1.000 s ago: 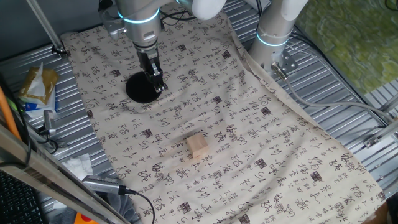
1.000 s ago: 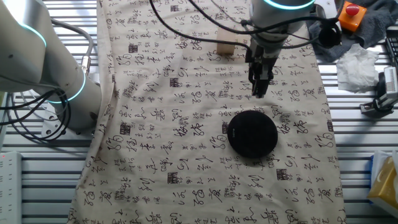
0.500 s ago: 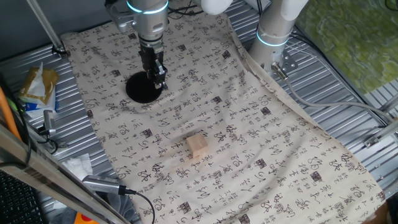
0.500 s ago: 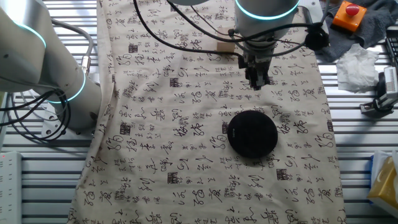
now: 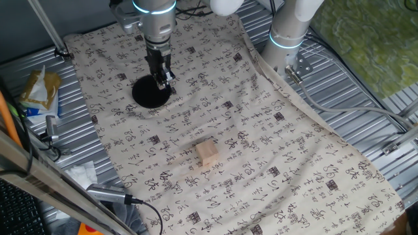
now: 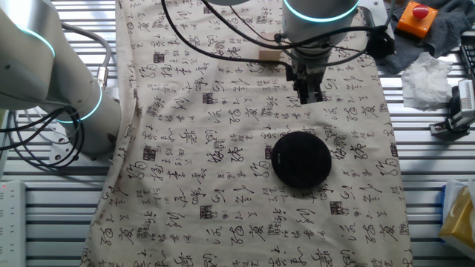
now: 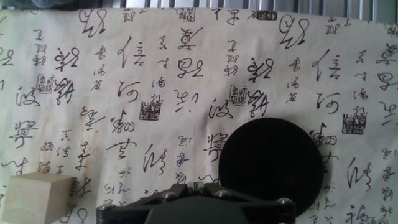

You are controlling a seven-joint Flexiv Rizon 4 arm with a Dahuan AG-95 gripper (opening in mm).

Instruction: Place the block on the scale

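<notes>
The block (image 5: pixel 208 154) is a small tan wooden cube lying on the printed cloth, well apart from the scale. It also shows at the lower left of the hand view (image 7: pixel 38 198) and partly behind the arm in the other fixed view (image 6: pixel 269 55). The scale (image 5: pixel 150 93) is a flat black disc; it also shows in the other fixed view (image 6: pixel 300 159) and the hand view (image 7: pixel 270 162). My gripper (image 5: pixel 162 79) hangs above the cloth at the disc's edge, on the side toward the block, fingers together and empty. It also shows in the other fixed view (image 6: pixel 308 95) and the hand view (image 7: pixel 198 185).
A second robot arm's white base (image 5: pixel 287 39) stands at the cloth's edge. A crumpled tissue (image 6: pixel 427 78), an orange box with a red button (image 6: pixel 417 18) and packets (image 5: pixel 39 91) lie on the ribbed metal table beside the cloth. Cables (image 5: pixel 140 209) run along the near side.
My gripper has hardly moved, staying by the disc's edge. The block and the disc have not moved.
</notes>
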